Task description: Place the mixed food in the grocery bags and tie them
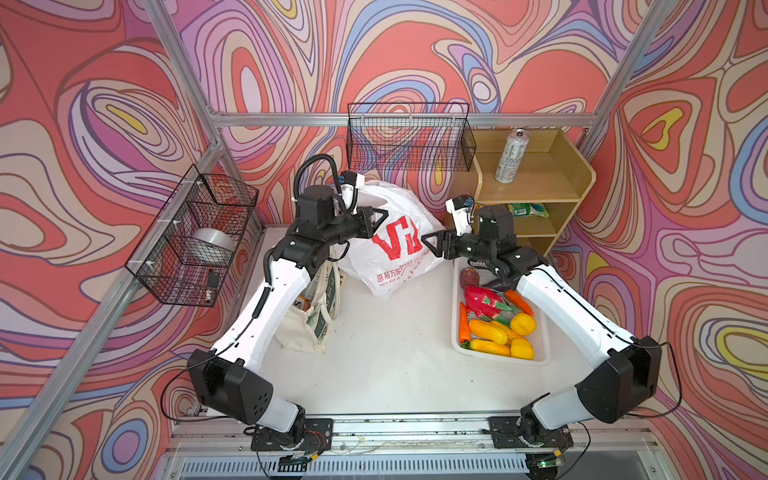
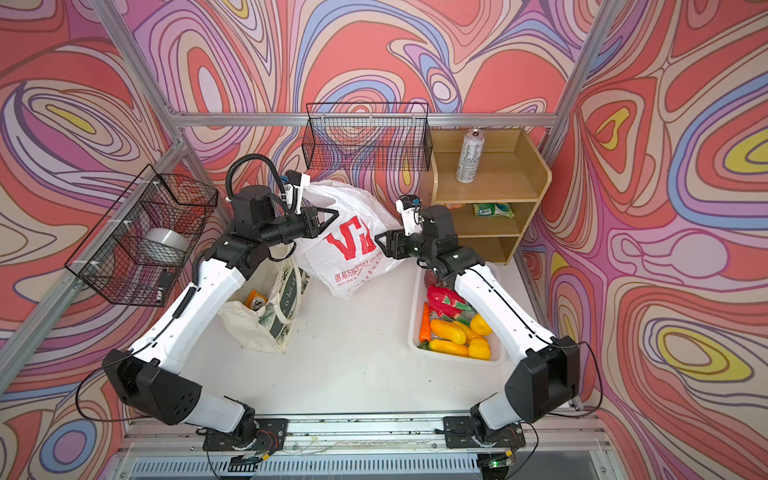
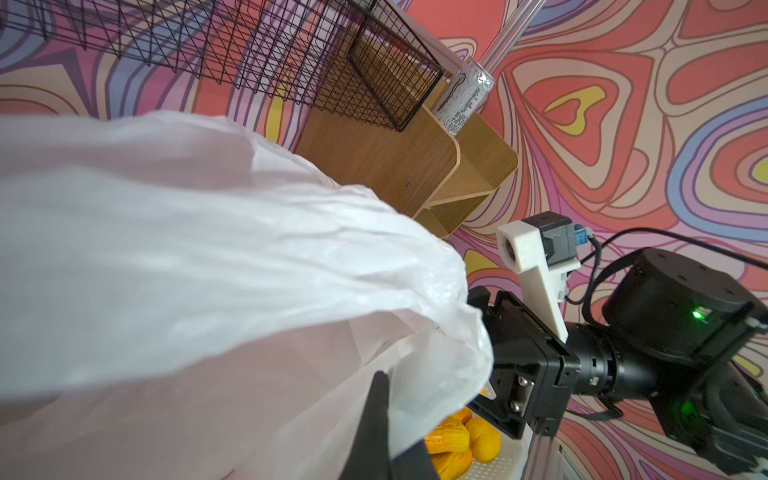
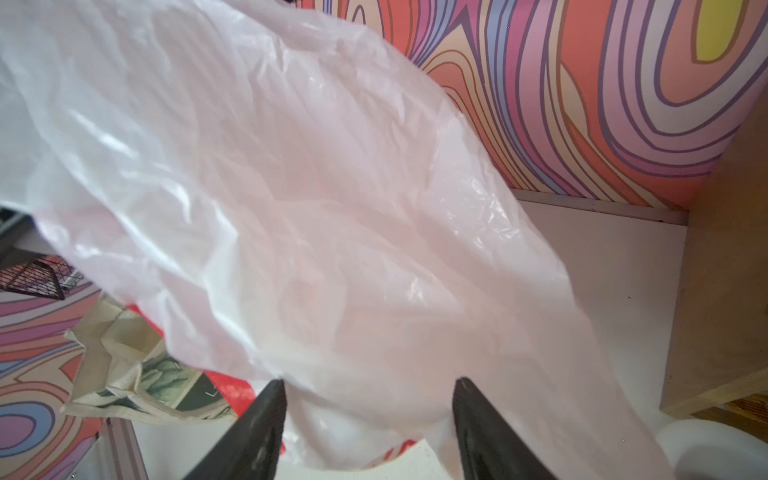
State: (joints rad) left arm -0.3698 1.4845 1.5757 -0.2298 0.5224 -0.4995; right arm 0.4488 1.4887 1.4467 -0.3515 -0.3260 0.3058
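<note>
The white plastic grocery bag with red print hangs puffed up over the back middle of the table. My left gripper is shut on its upper left edge. At the bag's right side, my right gripper is open, with thin bag film lying loose between its fingers. The cream canvas tote sits under my left arm with an orange packet inside. Dragon fruit, carrots and yellow vegetables lie in the white basket.
A wooden shelf at the back right holds a tall silver can on top and a green snack packet below. Black wire baskets hang on the back wall and left wall.
</note>
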